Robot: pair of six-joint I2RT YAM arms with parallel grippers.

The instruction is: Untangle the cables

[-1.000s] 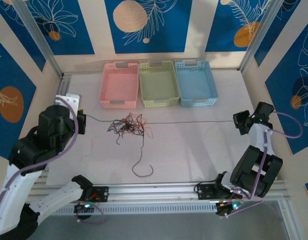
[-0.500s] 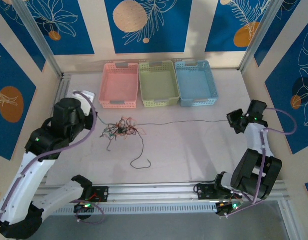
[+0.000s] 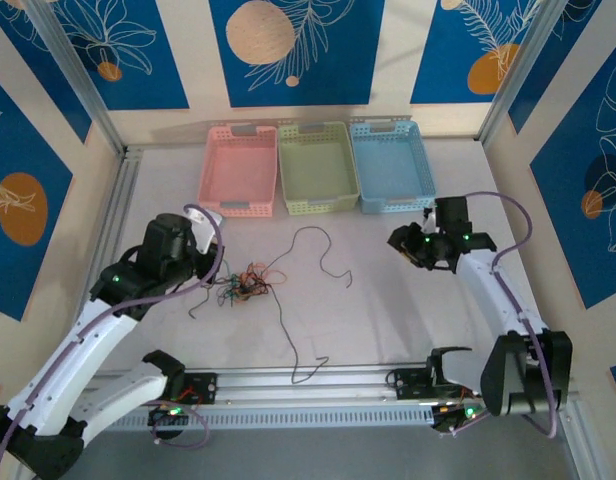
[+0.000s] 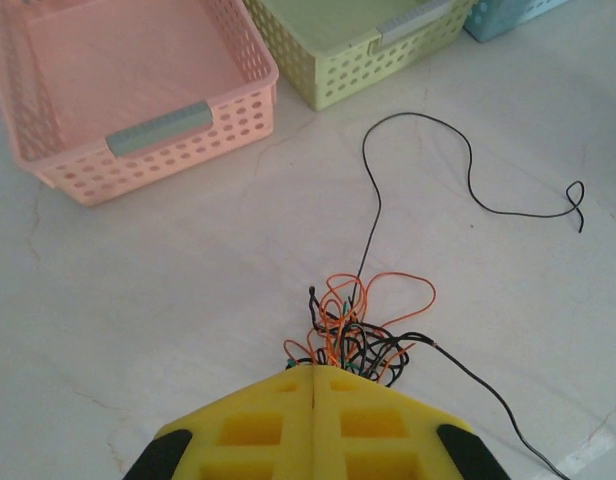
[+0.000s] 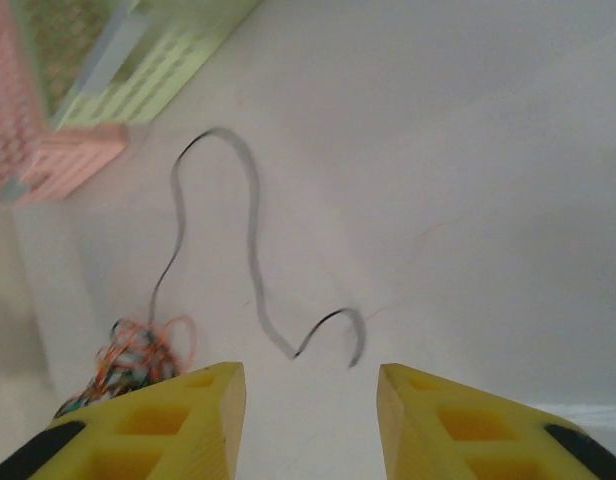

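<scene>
On the tabletop (image 3: pixel 418 320), left of centre and in front of the pink basket (image 3: pixel 236 207), the cables (image 3: pixel 246 288) lie bunched in a small knot of orange-red, black and green strands. Your left fingers (image 4: pixel 313 390) are pressed tight together. In the left wrist view the near strands of the knot pass out of sight behind their tips, but the fingers are high above the tabletop, holding a green strand that runs to it. One black cable (image 3: pixel 310 232) leaves the knot, rises toward the green basket (image 3: pixel 323 207), arches over and drops back to a small hooked end on bare tabletop, slack all the way. A second black strand (image 3: pixel 288 335) trails from the knot toward the near edge, ending in a little curl close to the rail. Your right fingers (image 5: pixel 193 410) stand apart with nothing between them. They hang over open tabletop in front of the blue basket (image 3: pixel 396 205), well apart from the knot, and are aimed toward the hooked end of the arching cable. That cable looks blurred in the right wrist view. All three baskets stand side by side along the far edge.
</scene>
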